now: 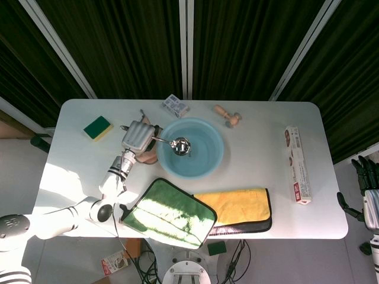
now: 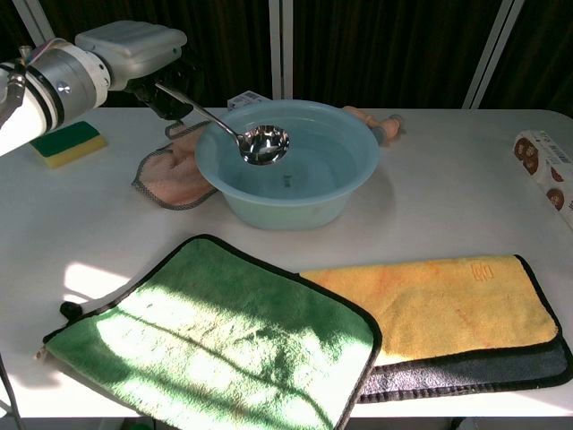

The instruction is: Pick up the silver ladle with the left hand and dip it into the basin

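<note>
My left hand [image 1: 137,136] [image 2: 134,52] grips the handle of the silver ladle [image 1: 172,143] [image 2: 235,132] at the left side of the light blue basin [image 1: 208,155] [image 2: 331,184]. The ladle slopes down to the right, and its bowl hangs inside the basin's rim, over the water. I cannot tell whether the bowl touches the water. My right hand [image 1: 368,189] shows only at the far right edge of the head view, off the table, fingers apart, holding nothing.
A pink cloth [image 2: 170,175] lies left of the basin, with a green-yellow sponge [image 2: 64,142] further left. Green [image 2: 215,336] and yellow [image 2: 448,305] towels cover the front. A small box [image 1: 176,106], a wooden tool [image 1: 227,115] and a long box [image 1: 296,164] lie behind and to the right.
</note>
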Robot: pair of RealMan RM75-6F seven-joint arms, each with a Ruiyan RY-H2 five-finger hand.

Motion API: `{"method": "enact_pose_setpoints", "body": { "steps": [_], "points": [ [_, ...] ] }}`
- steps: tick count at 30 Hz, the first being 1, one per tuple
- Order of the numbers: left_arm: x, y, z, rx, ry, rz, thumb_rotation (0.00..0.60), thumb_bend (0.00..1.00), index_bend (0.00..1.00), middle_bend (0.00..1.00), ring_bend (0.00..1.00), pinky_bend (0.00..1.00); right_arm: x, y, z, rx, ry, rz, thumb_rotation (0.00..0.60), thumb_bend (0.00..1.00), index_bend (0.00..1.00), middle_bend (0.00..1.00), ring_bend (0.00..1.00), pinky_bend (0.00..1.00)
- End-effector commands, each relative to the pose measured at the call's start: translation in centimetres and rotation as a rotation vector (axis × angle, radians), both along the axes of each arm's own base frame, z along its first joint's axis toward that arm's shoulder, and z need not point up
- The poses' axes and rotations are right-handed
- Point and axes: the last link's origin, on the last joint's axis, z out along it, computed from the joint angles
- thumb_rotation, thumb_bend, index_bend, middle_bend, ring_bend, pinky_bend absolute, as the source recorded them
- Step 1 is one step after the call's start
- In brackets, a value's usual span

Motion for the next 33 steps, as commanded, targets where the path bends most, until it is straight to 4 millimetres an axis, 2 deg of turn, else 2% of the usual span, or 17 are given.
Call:
{"method": "enact_pose_setpoints", "body": {
  "steps": [1, 13, 33],
  "points": [
    [0.2, 0.1, -0.6, 0.001, 0.034, -0.013, 0.600, 0.53, 0.72, 0.61, 0.63, 0.89, -0.1, -0.1, 0.0, 0.001, 0.000, -0.004, 0.600, 0.36, 0.00, 0.00, 0.00, 0.00],
    [0.6, 0.1, -2.1, -0.006, 0.115, -0.047, 0.600, 0.53, 0.72, 0.61, 0.64, 0.90, -0.2, -0.2, 0.0, 0.006, -0.001, -0.009, 0.600, 0.35, 0.00, 0.00, 0.00, 0.00],
    [1.5, -0.6, -3.5, -0.068, 0.103, -0.022, 0.600, 0.53, 0.72, 0.61, 0.64, 0.90, -0.2, -0.2, 0.0, 0.011, -0.009, -0.011, 0.600, 0.35, 0.00, 0.00, 0.00, 0.00]
  ]
}}
